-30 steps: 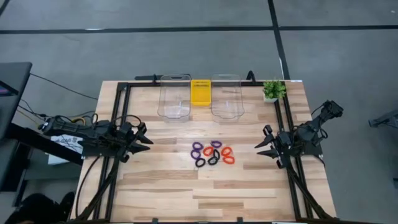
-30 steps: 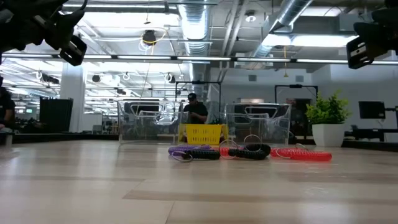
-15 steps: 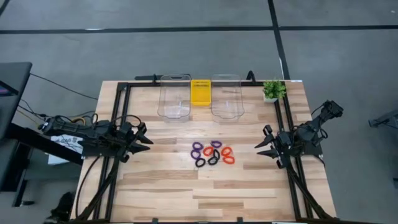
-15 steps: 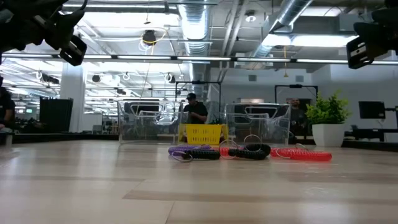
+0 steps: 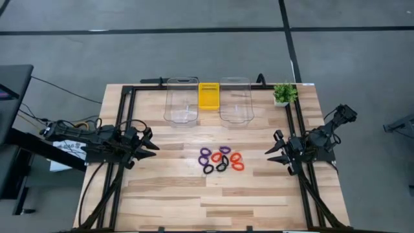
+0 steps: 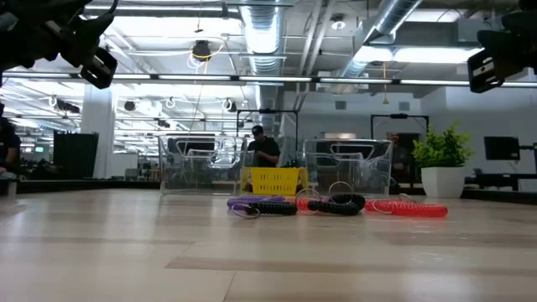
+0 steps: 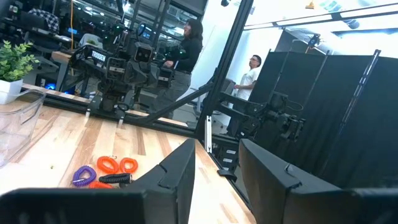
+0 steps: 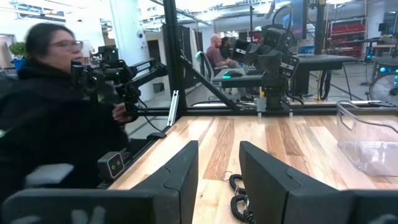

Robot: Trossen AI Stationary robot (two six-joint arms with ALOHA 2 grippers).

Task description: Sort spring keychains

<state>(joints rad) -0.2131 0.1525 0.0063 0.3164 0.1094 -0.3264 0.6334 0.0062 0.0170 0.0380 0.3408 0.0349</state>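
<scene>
Sorting has not begun: keychains lie clustered mid-desk, below two clear bins. Both pincers, left and right, wait apart. Best pick an outer loop, avoiding tangled neighbours.

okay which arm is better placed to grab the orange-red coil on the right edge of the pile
Right, by a clear margin. The orange-red coiled plastic keychain lies on the pile's right edge, nearest the open right gripper. The open left gripper sits farther off, with purple coils between.
</scene>
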